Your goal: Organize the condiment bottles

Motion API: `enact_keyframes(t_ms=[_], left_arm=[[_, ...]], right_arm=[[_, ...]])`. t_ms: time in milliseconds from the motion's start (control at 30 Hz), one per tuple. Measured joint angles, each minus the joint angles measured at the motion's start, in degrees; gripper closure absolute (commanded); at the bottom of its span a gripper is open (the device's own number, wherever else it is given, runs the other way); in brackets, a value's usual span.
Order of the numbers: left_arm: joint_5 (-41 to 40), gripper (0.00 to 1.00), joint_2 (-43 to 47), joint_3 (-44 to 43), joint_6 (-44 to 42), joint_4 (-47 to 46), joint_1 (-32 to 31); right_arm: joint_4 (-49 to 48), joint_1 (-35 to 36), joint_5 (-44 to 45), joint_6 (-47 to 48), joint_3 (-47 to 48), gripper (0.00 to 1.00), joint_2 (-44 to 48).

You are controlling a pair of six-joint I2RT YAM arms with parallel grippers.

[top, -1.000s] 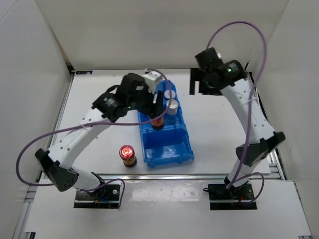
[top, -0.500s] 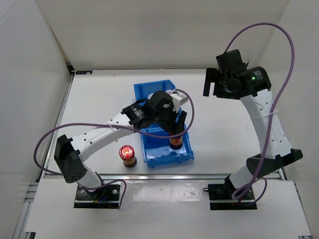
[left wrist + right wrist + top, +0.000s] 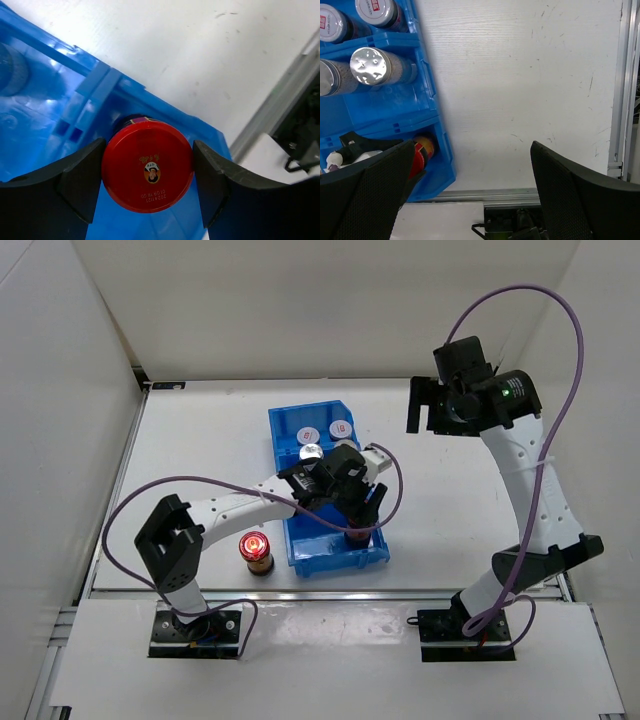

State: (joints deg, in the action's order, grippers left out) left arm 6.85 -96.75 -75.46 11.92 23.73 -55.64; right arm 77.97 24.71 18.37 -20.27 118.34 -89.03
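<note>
My left gripper (image 3: 147, 172) is shut on a dark condiment bottle with a shiny red cap (image 3: 147, 171), one finger on each side of the cap. In the top view it holds the bottle in the near compartment of the blue bin (image 3: 322, 558), by the right wall. Another red-capped bottle (image 3: 256, 550) stands on the table left of the bin. Two white-lidded bottles (image 3: 376, 10) fill the far compartment. Two silver-capped bottles (image 3: 370, 65) stand in the middle one. My right gripper (image 3: 425, 405) hangs open and empty, high over the back right of the table.
The blue bin's walls and dividers (image 3: 95, 90) stand close around the held bottle. The table's metal front rail (image 3: 520, 197) runs just beyond the bin's near end. White walls enclose the table on three sides.
The left arm has carried the red-capped bottle from above the bin's middle to the near compartment and lowered it. The right arm swung right and has since held still.
</note>
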Motion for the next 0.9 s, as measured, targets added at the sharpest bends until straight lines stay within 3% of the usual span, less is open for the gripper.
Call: enact_keyframes(t_ms=[67, 200, 233, 433, 633, 900], left_arm=[[-0.92, 0.57, -0.59, -0.15, -0.50, -0.87, 0.00], [-3.65, 0.38, -2.36, -2.99, -0.96, 0.90, 0.00], [-4.92, 0.00, -2.51, -3.48, -0.98, 1.55, 0.00], [-11.89, 0.00, 1.92, -6.73, -0.85, 7.48, -0.07], [-18.56, 0.00, 15.89, -9.42, 5.03, 18.01, 0.13], [-21.46, 0.00, 39.50, 7.98, 24.09, 35.39, 4.87]], right_arm=[[0.00, -0.11, -0.59, 0.48, 0.00, 0.01, -0.55], [-0.02, -0.22, -2.12, 1.22, 0.07, 0.01, -1.49], [0.00, -0.22, -2.29, 1.27, 0.11, 0.01, -1.77], [-0.07, -0.22, -2.47, 1.40, 1.16, 0.01, -3.50], [-0.04, -0.22, -2.43, 1.42, 1.18, 0.01, -3.76], [-0.15, -0.22, -2.47, 1.44, -0.02, 0.01, -3.72]])
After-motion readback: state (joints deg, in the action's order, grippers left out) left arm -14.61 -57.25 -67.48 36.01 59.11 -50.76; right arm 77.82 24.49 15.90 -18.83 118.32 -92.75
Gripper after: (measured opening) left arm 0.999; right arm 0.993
